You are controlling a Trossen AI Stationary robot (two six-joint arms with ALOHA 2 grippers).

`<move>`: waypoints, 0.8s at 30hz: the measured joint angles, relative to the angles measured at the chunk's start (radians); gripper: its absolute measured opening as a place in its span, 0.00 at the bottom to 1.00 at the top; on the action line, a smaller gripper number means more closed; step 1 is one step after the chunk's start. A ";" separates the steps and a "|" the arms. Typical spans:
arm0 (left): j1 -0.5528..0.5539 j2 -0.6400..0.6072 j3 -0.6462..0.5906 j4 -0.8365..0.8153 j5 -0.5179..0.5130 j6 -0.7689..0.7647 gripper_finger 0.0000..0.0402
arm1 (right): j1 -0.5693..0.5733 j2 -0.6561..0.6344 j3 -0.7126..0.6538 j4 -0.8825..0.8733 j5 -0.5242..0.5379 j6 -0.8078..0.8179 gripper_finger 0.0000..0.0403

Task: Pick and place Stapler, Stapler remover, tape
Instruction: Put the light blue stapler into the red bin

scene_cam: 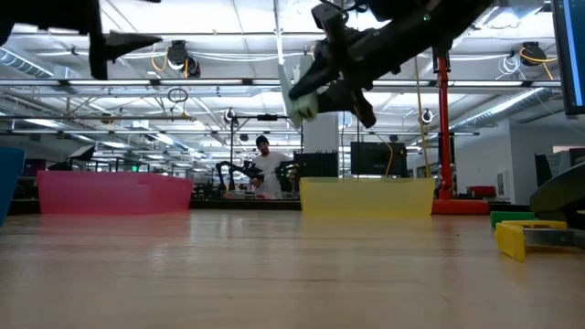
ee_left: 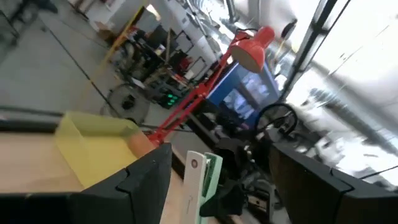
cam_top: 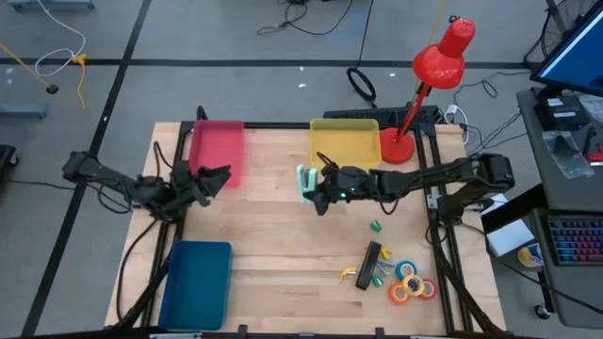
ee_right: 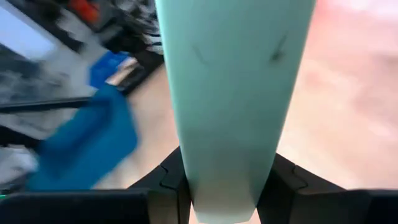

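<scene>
- Wooden table (cam_top: 283, 235), closest to the low camera, carries three trays: pink tray (cam_top: 218, 149) and yellow tray (cam_top: 345, 143) at the far edge, blue tray (cam_top: 196, 284) at the near left corner.
- Right gripper (cam_top: 318, 188), raised mid-table just beside the yellow tray, pinches a pale mint-green stapler (ee_right: 233, 93) end-on between its fingers.
- Left gripper (cam_top: 209, 179) hovers by the pink tray, fingers spread and empty.
- Likely best handling: keep the stapler level, centre it over the chosen tray, lower it close before releasing so it does not bounce off the rim.
- Black stapler (cam_top: 371, 265) lies flat near the right front, a yellow piece (cam_top: 349, 273) just beside it.
- Tape rolls (cam_top: 411, 282), small flat rings in blue, orange, red and yellow, cluster near that stapler.
</scene>
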State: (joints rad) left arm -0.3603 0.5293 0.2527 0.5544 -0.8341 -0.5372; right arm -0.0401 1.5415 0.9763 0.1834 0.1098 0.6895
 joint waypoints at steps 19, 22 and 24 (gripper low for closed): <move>0.058 0.641 0.457 -0.006 -0.067 0.541 0.67 | -0.011 -0.003 0.114 -0.433 0.020 -0.445 0.28; 0.070 0.703 0.495 -0.005 -0.054 0.597 0.67 | -0.010 -0.002 0.114 -0.481 -0.014 -0.450 0.28; 0.074 0.745 0.518 -0.007 -0.053 0.611 0.67 | -0.010 -0.002 0.114 -0.502 -0.015 -0.452 0.28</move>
State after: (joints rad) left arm -0.2861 1.2741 0.7708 0.5474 -0.8866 0.0735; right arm -0.0504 1.5394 1.0901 -0.3181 0.0950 0.2379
